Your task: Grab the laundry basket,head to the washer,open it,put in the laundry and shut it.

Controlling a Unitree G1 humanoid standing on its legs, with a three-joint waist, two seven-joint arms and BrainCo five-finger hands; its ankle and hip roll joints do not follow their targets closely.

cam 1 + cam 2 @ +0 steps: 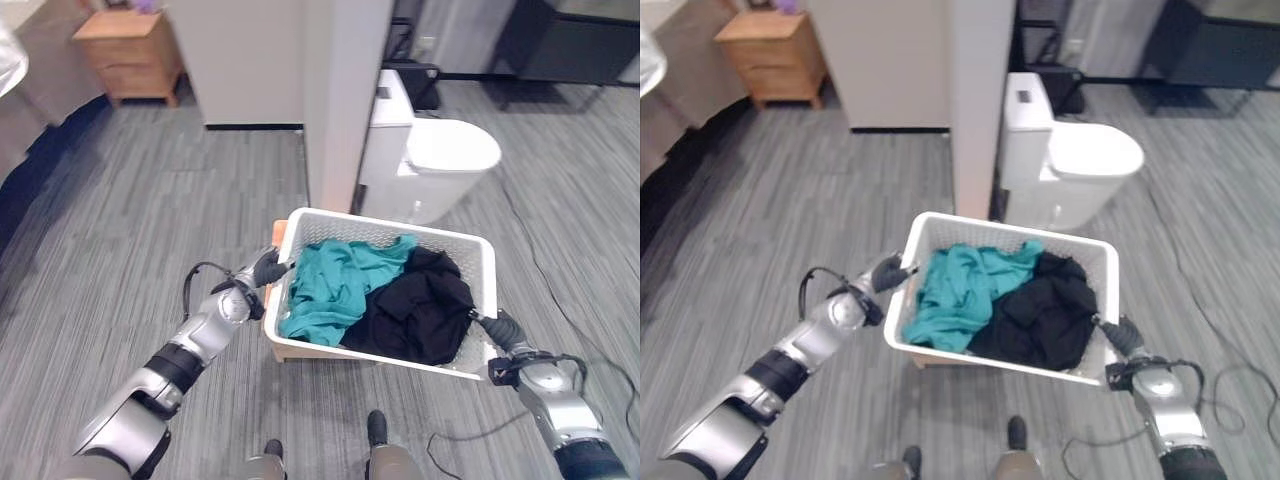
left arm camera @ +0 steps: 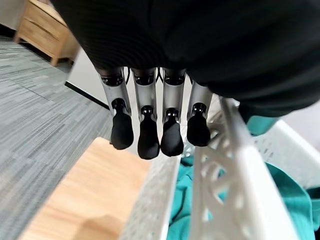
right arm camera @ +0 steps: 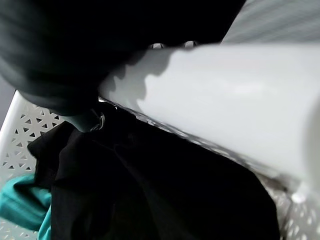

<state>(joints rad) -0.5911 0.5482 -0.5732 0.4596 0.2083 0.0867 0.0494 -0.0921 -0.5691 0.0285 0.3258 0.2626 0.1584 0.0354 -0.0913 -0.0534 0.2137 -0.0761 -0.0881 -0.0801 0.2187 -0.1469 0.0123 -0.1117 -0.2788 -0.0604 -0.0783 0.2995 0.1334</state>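
Basket point(image 1: 480, 262) held mid-view over a wooden stool point(image 2: 85, 200), teal point(image 1: 335, 280) and black point(image 1: 420, 305) laundry inside. Left robot hand point(image 1: 268, 268) at its 9 o'clock rim, fingers point(image 2: 150, 135) closed on it. Right robot hand point(image 1: 500, 328) at 4 o'clock rim; grip impossible to tell. Toilet point(image 1: 440, 160) at 12.

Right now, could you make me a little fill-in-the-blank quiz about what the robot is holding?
1. The white basket holds a black garment and a ____ one.
2. The basket is held above a low ____ stand.
3. The left hand and right hand are at the basket's opposite ____.

Missing words: teal; wooden; ends
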